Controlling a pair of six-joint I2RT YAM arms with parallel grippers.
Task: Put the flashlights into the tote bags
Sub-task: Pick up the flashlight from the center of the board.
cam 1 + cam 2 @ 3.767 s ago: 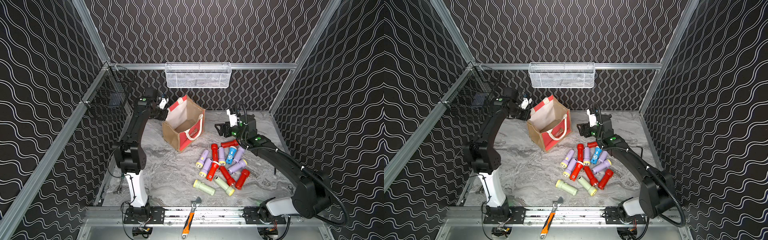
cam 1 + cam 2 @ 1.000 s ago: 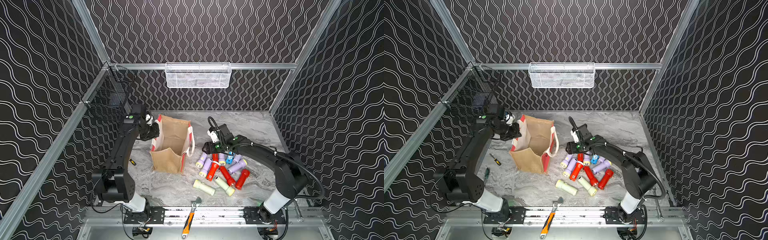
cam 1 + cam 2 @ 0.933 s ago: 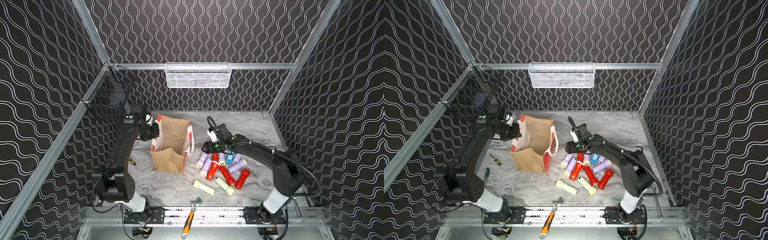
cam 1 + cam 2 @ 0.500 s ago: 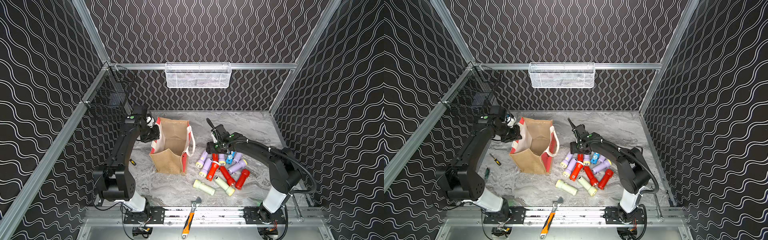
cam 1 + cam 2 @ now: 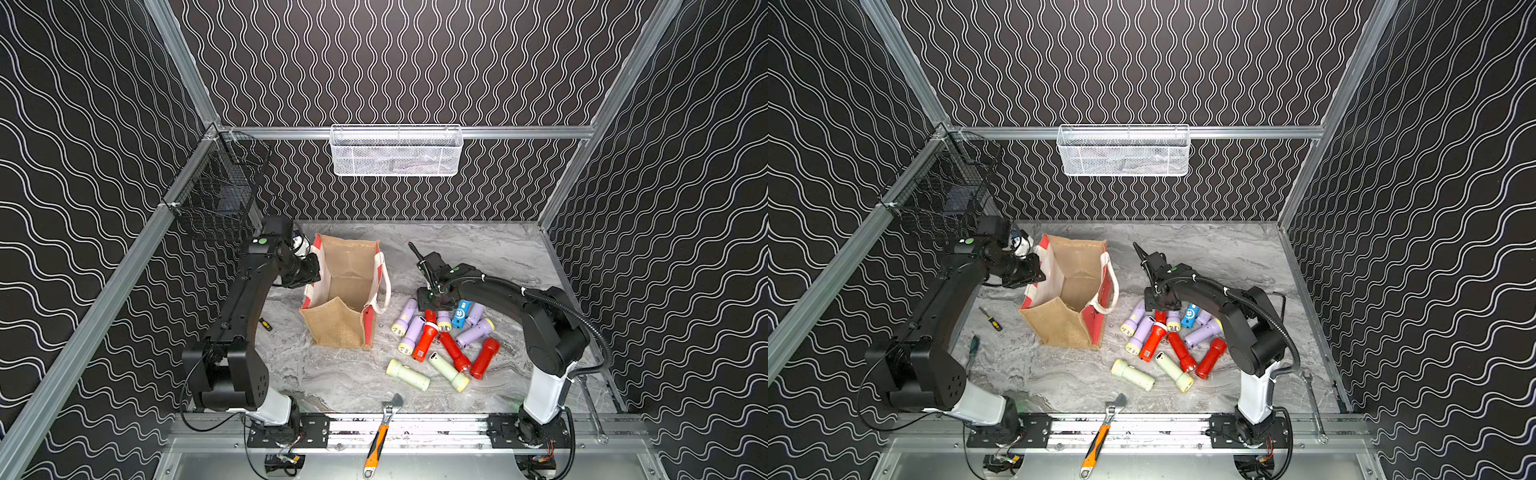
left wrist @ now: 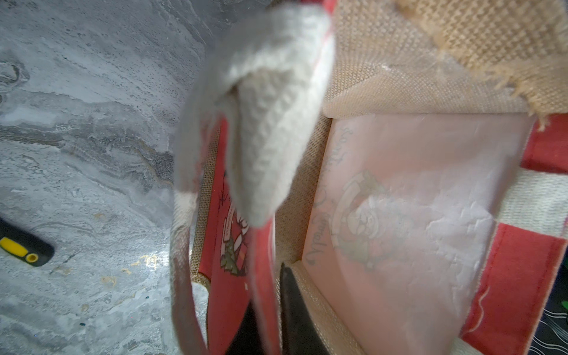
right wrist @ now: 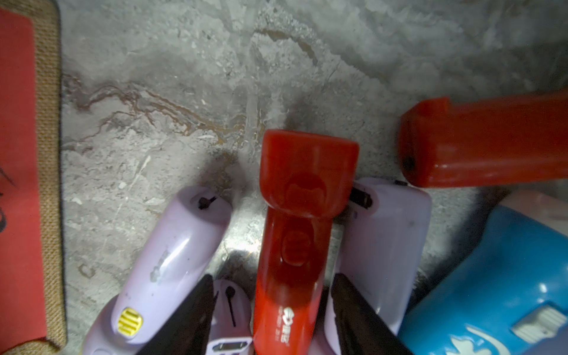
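My claw (image 6: 268,322) pinches the thin red wall of the tote bag (image 6: 399,230), with one dark finger inside and one outside. The white rope handle (image 6: 264,129) flops close in front of me. A black and yellow tool handle (image 6: 24,249) lies on the grey table (image 6: 76,138), well apart from the bag

The tote bag (image 5: 336,328) stands upright mid-table, the flashlights (image 5: 424,343) heaped just to its right. A small screwdriver (image 5: 265,324) lies to its left, a wrench (image 5: 380,432) across the front rail, a mesh basket (image 5: 395,151) on the back wall.
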